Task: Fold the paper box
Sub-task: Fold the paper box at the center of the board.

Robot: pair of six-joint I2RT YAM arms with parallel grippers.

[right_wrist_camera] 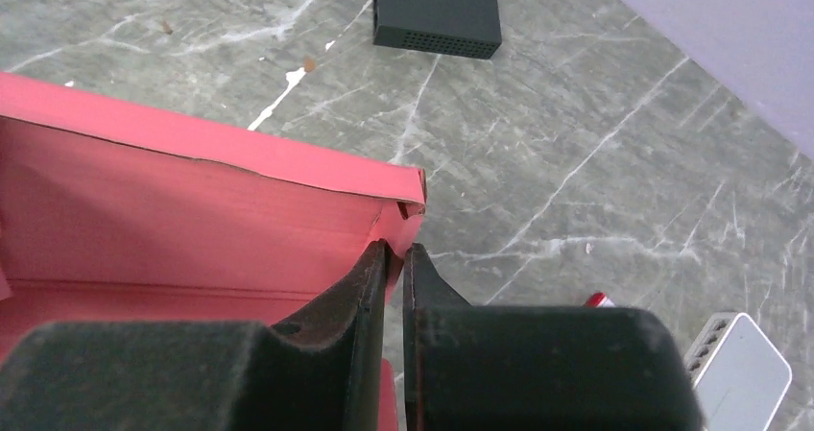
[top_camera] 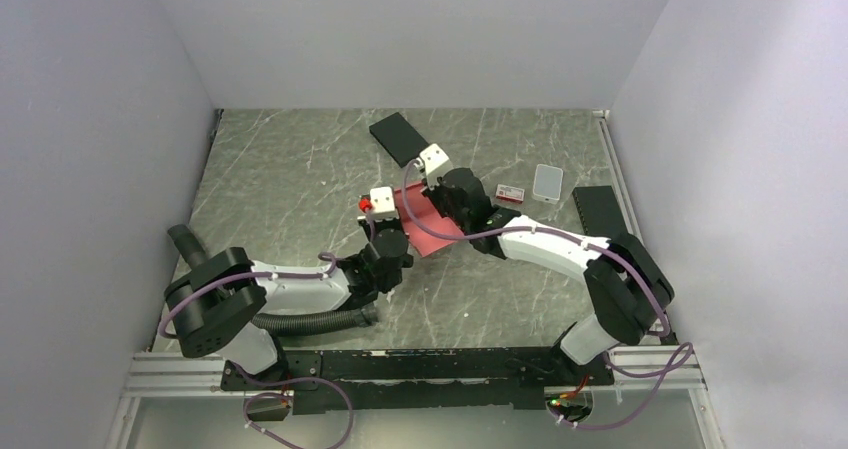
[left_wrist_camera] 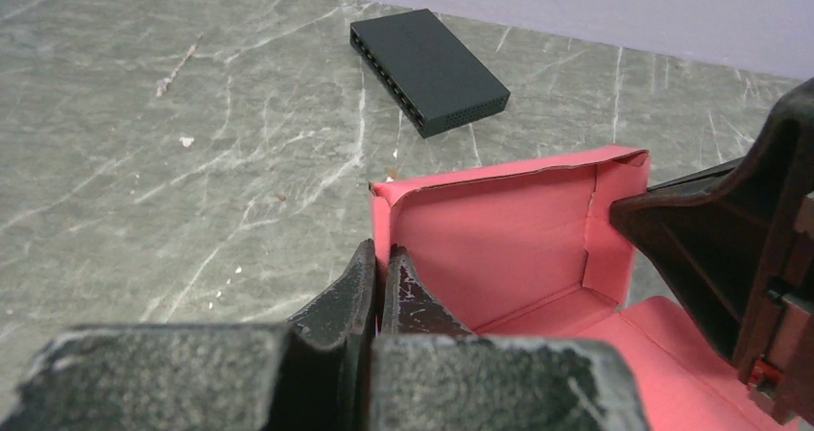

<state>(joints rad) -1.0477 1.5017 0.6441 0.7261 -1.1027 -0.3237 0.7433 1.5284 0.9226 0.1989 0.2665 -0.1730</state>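
Observation:
The paper box [top_camera: 425, 227] is pinkish-red thin cardboard, partly folded, in the middle of the table between both arms. In the left wrist view its back wall [left_wrist_camera: 490, 239] stands upright with side walls raised. My left gripper [left_wrist_camera: 382, 266] is shut on the box's left side wall. My right gripper [right_wrist_camera: 395, 258] is shut on the box's right side wall at its corner [right_wrist_camera: 408, 210]. The right gripper's black body [left_wrist_camera: 730, 258] shows at the right of the left wrist view. From above, the left gripper [top_camera: 385, 231] and the right gripper [top_camera: 440, 201] flank the box.
A black flat rectangular box [top_camera: 398, 137] lies behind the paper box; it also shows in the left wrist view [left_wrist_camera: 427, 66] and right wrist view [right_wrist_camera: 437, 9]. A tiny red-and-white carton [top_camera: 511, 193], a white device [top_camera: 547, 182] and another black item [top_camera: 598, 209] lie at the right.

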